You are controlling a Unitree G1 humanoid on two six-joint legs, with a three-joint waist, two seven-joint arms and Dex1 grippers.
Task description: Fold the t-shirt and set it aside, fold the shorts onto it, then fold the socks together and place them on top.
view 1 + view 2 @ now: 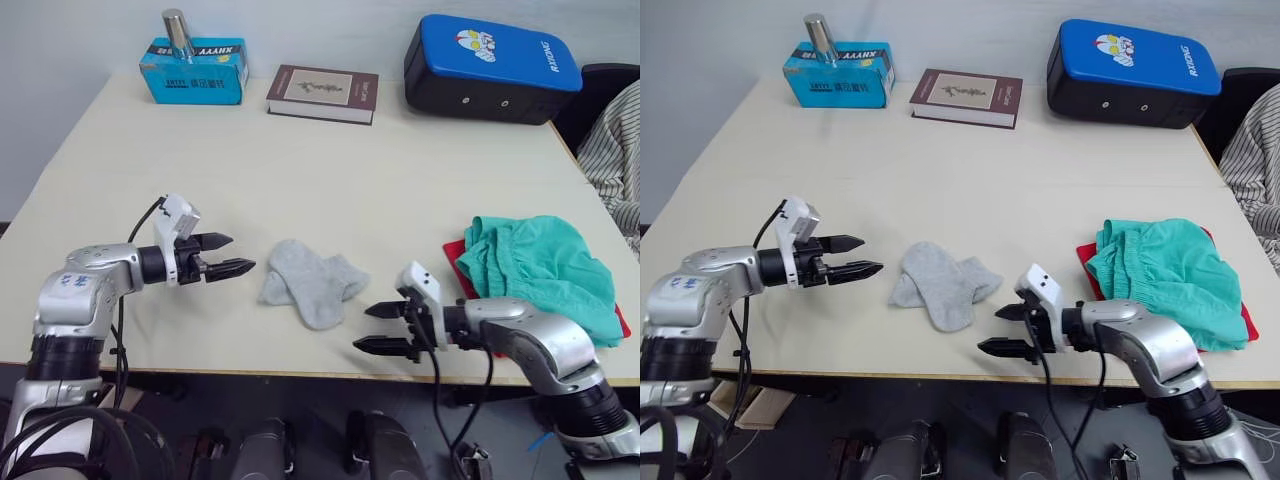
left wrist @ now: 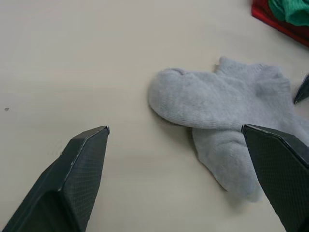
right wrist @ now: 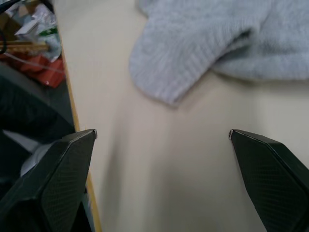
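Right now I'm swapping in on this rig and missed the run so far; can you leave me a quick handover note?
Left pincer: open, holding nothing, just left of the socks.
Right pincer: open, holding nothing, near the table's front edge, right of the socks.
Small light grey knit socks: overlapped, lying crosswise on the beige table.
Teal-green shorts: bunched on the bright red t-shirt, at the right.
Done: shirt set aside, shorts on it.
Left: fold socks together, place on top.

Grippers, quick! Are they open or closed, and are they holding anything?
Left gripper: open, holding nothing, beside the socks.
Right gripper: open, holding nothing, near the socks at the table's front edge.
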